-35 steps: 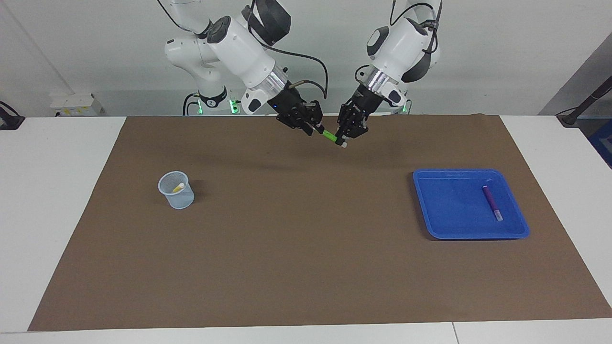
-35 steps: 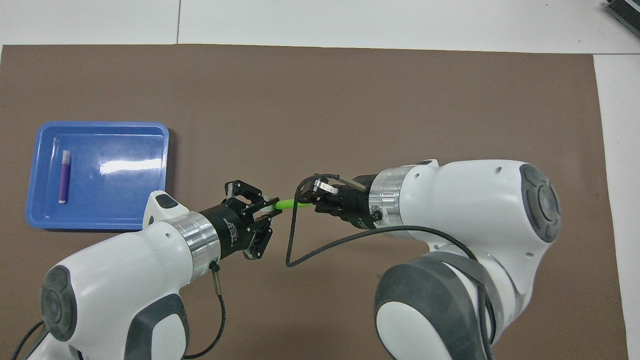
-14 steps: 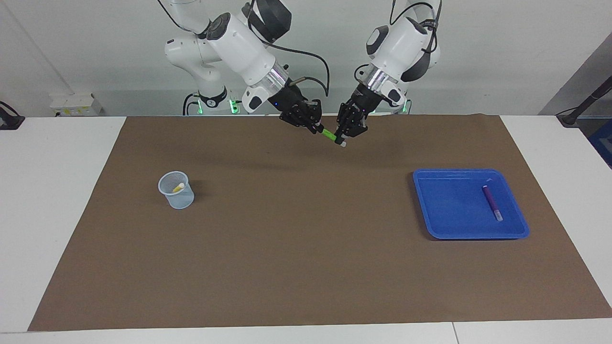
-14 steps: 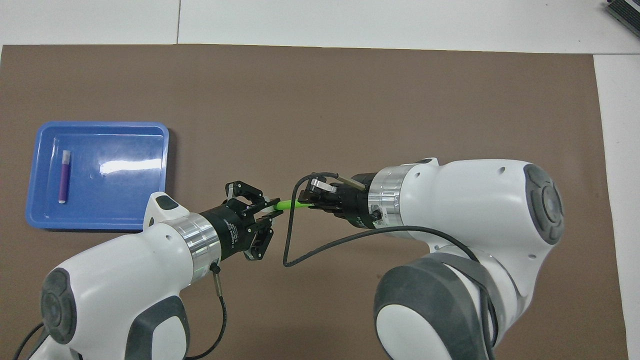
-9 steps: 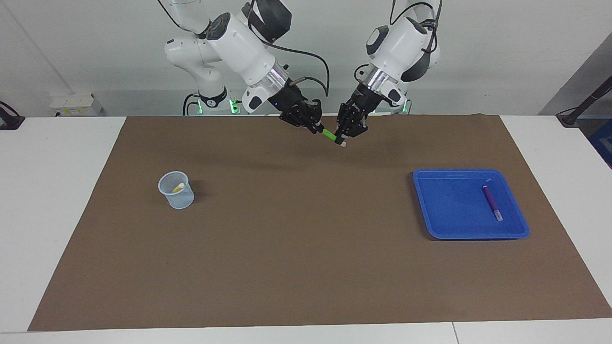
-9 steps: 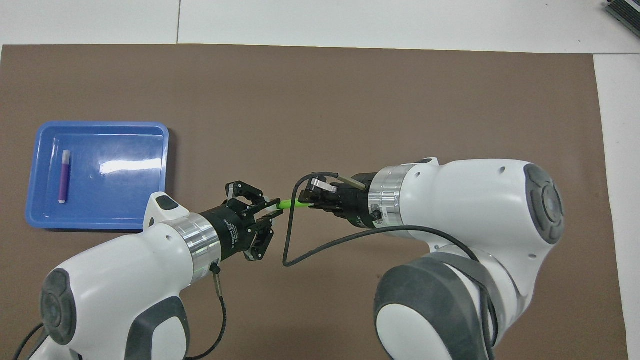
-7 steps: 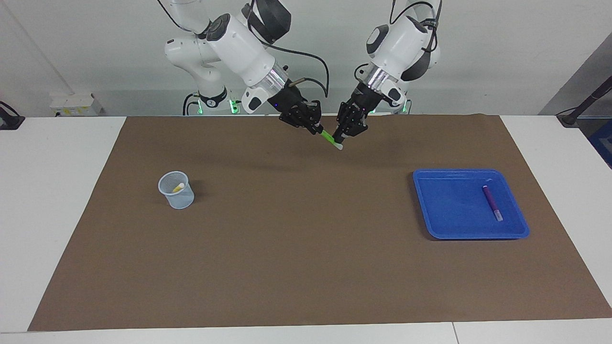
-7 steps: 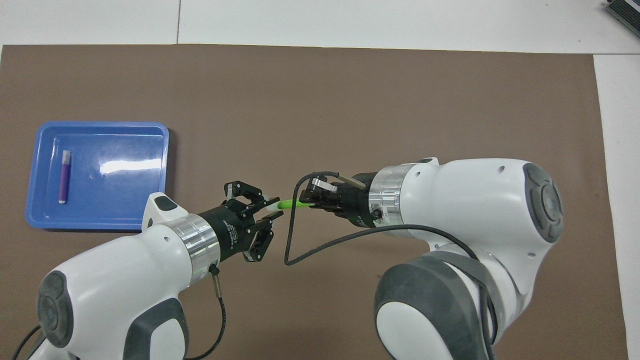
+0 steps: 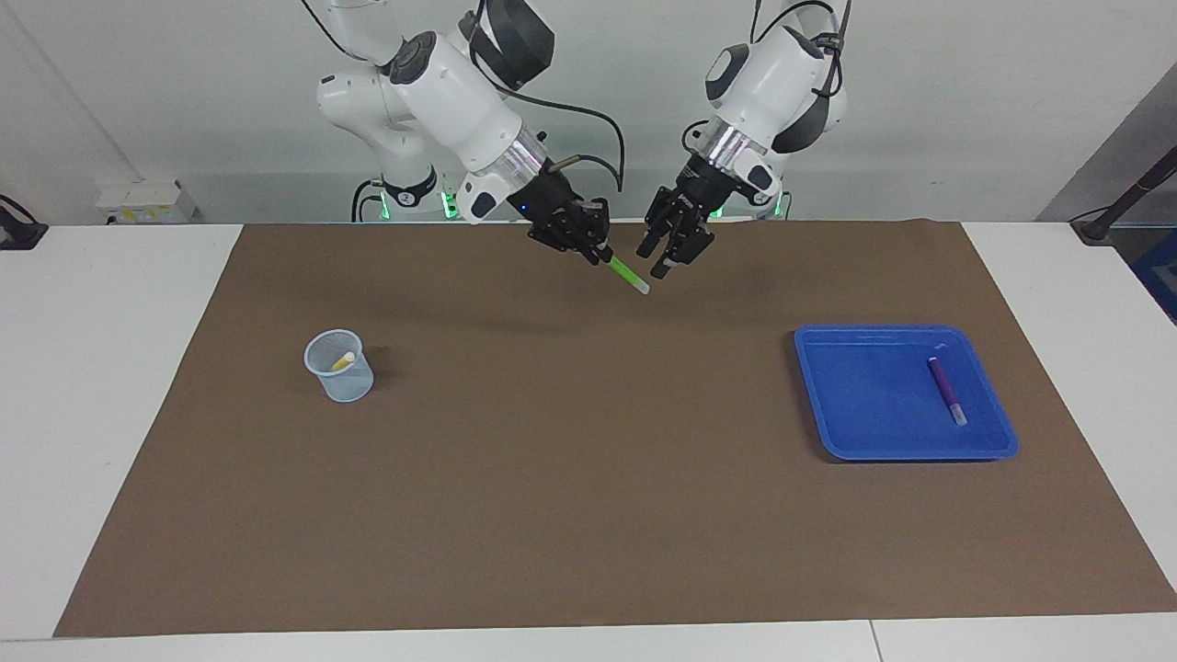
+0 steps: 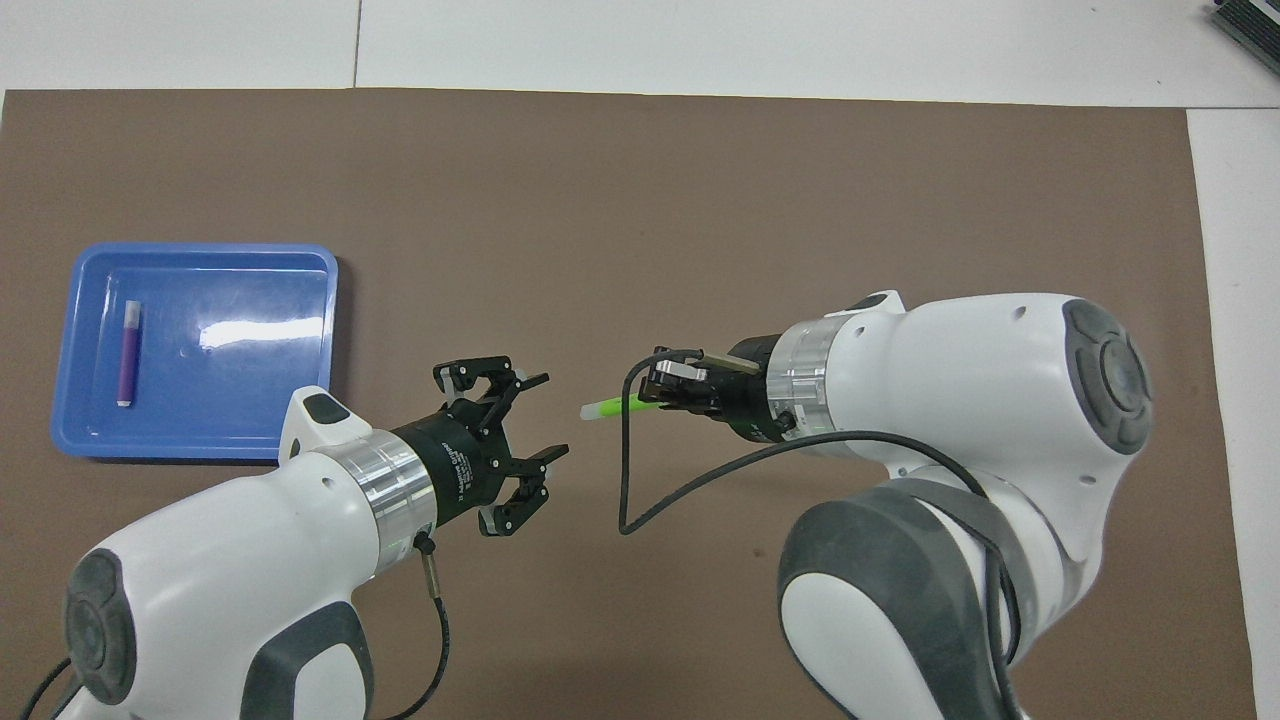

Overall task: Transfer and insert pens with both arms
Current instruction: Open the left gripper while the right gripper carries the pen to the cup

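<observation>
While the right gripper [image 9: 596, 253] pinches the green pen [image 9: 628, 274] by its upper end, its fingertips closed on the barrel, the pen slants downward in the air over the brown mat [image 9: 588, 478], its pale tip pointing toward the left arm's end of the table. The left gripper [image 9: 664, 257] hangs just beside that pale tip, apart from it, with its fingers spread and nothing between them; in the overhead view the two fingers [image 10: 545, 455] stand clearly wide of each other, facing the pen's free end across a small gap. Both grippers are raised over the part of the mat close to the robots, about midway along the table.

The purple pen [image 9: 946, 390] lies flat in the blue tray [image 9: 846, 432], which sits on the mat toward the left arm's end. The yellow pen [image 9: 343, 361] leans inside the pale cup [image 9: 342, 379], which stands upright on the mat toward the right arm's end, well apart from the tray.
</observation>
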